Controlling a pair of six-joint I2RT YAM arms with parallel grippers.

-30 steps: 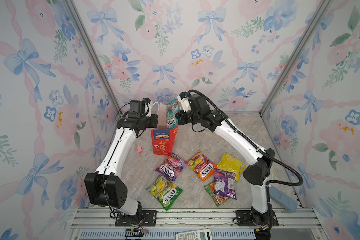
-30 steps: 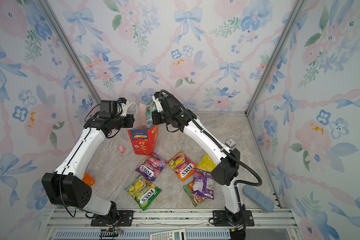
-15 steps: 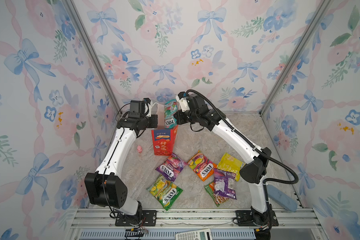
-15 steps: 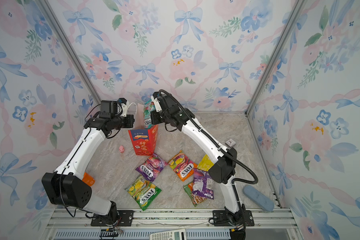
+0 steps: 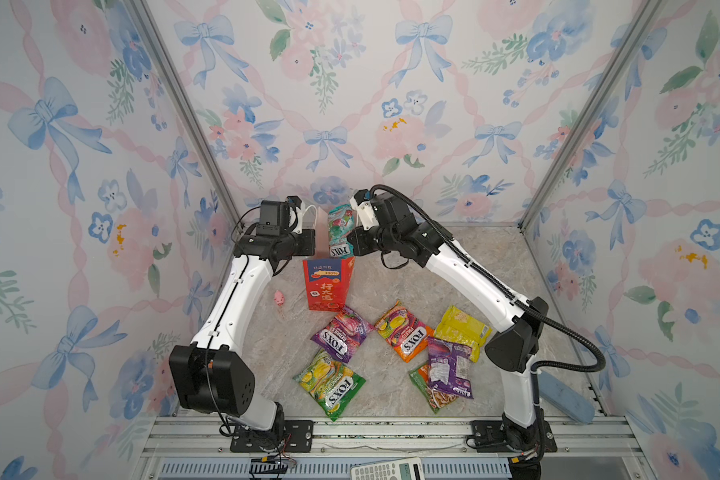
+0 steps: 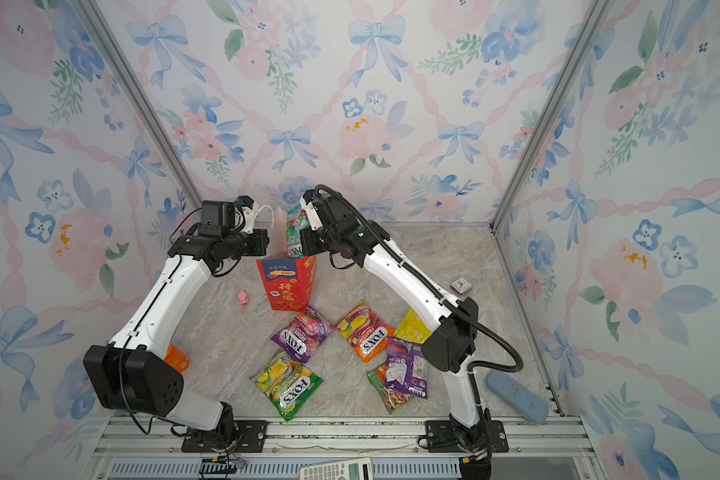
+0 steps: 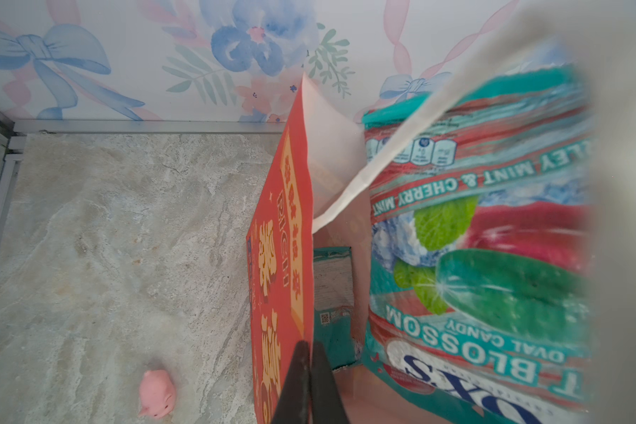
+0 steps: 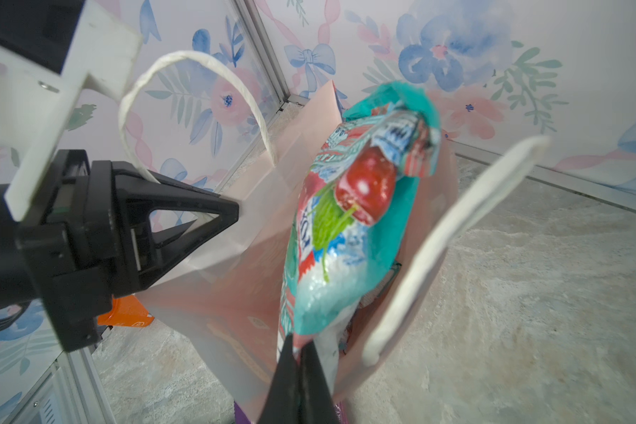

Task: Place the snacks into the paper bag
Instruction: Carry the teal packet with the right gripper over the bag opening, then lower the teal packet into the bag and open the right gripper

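The red paper bag (image 5: 328, 286) (image 6: 285, 286) stands upright at the back middle. My left gripper (image 7: 307, 352) (image 5: 312, 245) is shut on the rim of its left wall (image 7: 280, 257), holding the mouth apart. My right gripper (image 8: 298, 345) (image 5: 351, 245) is shut on a teal FOX'S packet (image 5: 341, 230) (image 6: 295, 232) (image 8: 346, 238) that hangs upright in the bag's mouth. Another teal packet (image 7: 333, 293) lies deep inside. In front on the table lie purple (image 5: 341, 334), orange (image 5: 404, 334), green (image 5: 331, 384), yellow (image 5: 462, 330), purple (image 5: 449, 368) and green-orange (image 5: 422, 388) snacks.
A pink toy figure (image 5: 279, 298) lies left of the bag. A blue pad (image 5: 566, 397) rests by the right wall, a small square clock (image 6: 460, 285) behind the right arm, an orange box (image 6: 175, 359) under the left arm. Flowered walls close in on three sides.
The right arm has barely moved with the teal packet over the bag. The left gripper has kept its hold on the bag's rim.
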